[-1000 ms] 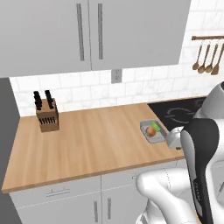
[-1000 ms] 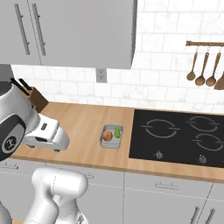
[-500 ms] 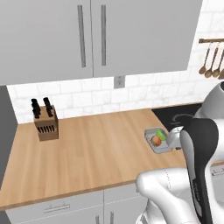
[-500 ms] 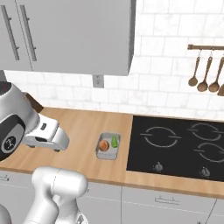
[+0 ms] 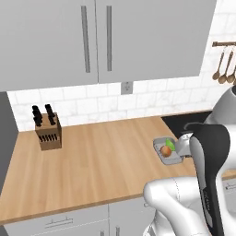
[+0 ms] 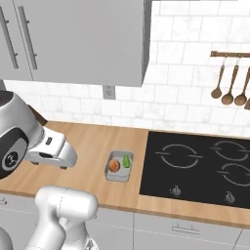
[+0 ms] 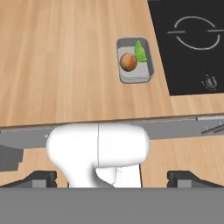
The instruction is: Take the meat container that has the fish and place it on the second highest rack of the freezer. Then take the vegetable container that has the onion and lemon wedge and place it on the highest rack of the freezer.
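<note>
The vegetable container [image 5: 167,152] is a small grey tray on the wooden counter, just left of the hob. It holds the brown-orange onion [image 5: 165,150] and the green lemon wedge [image 5: 170,144]. The right base view shows the container [image 6: 118,167] right of my white hand, apart from it. In the hand view the container [image 7: 135,61] lies far ahead with the onion [image 7: 127,61] and lemon wedge [image 7: 140,51] inside. My gripper [image 7: 112,178] is open, its dark fingertips [image 7: 40,178] wide apart with nothing between them. The meat container, fish and freezer are out of view.
A knife block [image 5: 48,131] stands at the counter's back left. The black hob [image 6: 200,168] lies right of the tray, with wooden spoons [image 6: 228,88] hanging on the wall above. Grey wall cabinets [image 5: 92,41] hang overhead. The counter's front edge [image 7: 131,122] crosses the hand view.
Both base views have shifted a little with the base, so the counter things sit slightly lower in the picture. The tray has not moved on the counter. The gripper stays open.
</note>
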